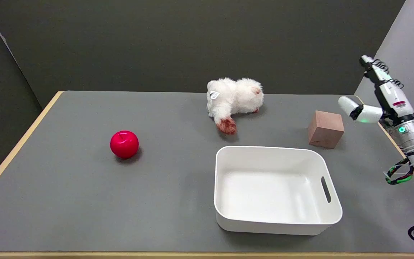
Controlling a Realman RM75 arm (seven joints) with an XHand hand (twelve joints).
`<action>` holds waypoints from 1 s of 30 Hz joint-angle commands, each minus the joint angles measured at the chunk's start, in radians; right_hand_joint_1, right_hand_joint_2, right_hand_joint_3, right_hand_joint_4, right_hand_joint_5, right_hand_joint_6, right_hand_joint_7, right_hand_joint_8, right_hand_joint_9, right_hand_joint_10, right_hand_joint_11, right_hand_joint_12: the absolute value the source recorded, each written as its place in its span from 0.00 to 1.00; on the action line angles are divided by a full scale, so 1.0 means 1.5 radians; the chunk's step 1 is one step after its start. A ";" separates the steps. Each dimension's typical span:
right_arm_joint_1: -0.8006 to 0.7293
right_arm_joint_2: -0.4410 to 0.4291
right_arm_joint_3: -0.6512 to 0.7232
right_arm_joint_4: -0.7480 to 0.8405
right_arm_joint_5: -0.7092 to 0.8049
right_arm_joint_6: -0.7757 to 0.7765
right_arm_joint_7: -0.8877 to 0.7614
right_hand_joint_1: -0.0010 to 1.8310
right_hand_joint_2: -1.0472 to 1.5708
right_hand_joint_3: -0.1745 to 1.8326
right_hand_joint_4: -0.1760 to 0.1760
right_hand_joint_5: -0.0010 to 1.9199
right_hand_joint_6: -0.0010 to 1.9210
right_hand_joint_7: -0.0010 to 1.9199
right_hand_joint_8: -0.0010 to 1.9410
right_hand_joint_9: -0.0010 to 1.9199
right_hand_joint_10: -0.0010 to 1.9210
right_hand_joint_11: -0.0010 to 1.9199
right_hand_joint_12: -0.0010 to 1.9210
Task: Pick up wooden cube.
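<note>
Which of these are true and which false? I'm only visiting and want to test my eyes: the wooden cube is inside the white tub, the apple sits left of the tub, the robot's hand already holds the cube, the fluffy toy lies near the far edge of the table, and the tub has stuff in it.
1. The wooden cube is inside the white tub. False: it stands on the table, just beyond the tub's far right corner.
2. The red apple sits left of the tub. True.
3. The right hand holds the cube. False: it is in the air to the cube's right, not touching it.
4. The fluffy white toy lies near the table's far edge. True.
5. The tub has things in it. False: nothing shows inside.
</note>
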 commanded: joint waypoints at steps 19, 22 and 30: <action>-0.240 0.059 0.234 0.271 -0.346 -0.338 0.054 0.23 0.59 0.52 0.43 0.02 0.09 0.03 0.15 0.00 0.27 0.00 0.52; -0.206 0.070 0.201 0.251 -0.371 -0.342 0.092 0.23 0.58 0.53 0.44 0.02 0.09 0.04 0.15 0.00 0.28 0.00 0.52; -0.093 0.077 0.106 0.182 -0.395 -0.343 0.104 0.22 0.58 0.53 0.46 0.02 0.09 0.04 0.15 0.00 0.28 0.00 0.52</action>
